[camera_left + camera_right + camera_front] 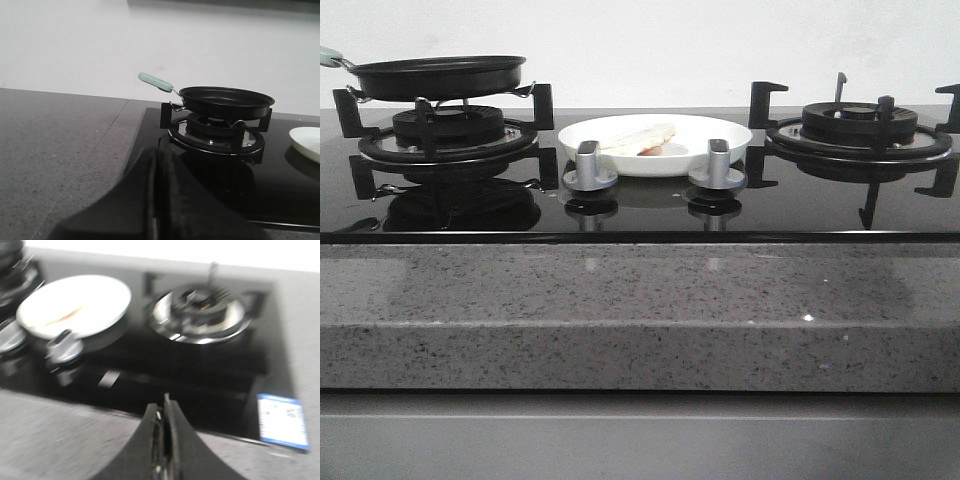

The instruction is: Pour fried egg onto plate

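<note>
The white plate (732, 134) sits on the black hob between the two burners. The fried egg (638, 137) lies folded in it, with a bit of orange showing. The black frying pan (438, 75) stands on the left burner, its pale green handle (328, 55) pointing left. Neither gripper shows in the front view. In the left wrist view my left gripper (156, 156) is shut and empty, low over the hob's left edge, short of the pan (227, 100). In the blurred right wrist view my right gripper (165, 401) is shut and empty over the hob's front edge, with the plate (114, 294) and egg (62, 317) beyond it.
Two silver knobs (590, 167) (718, 167) stand just in front of the plate. The right burner (860, 125) with raised black pan supports carries nothing. A grey speckled counter (640, 300) runs along the front. A blue-and-white sticker (282, 420) is on the hob's right front corner.
</note>
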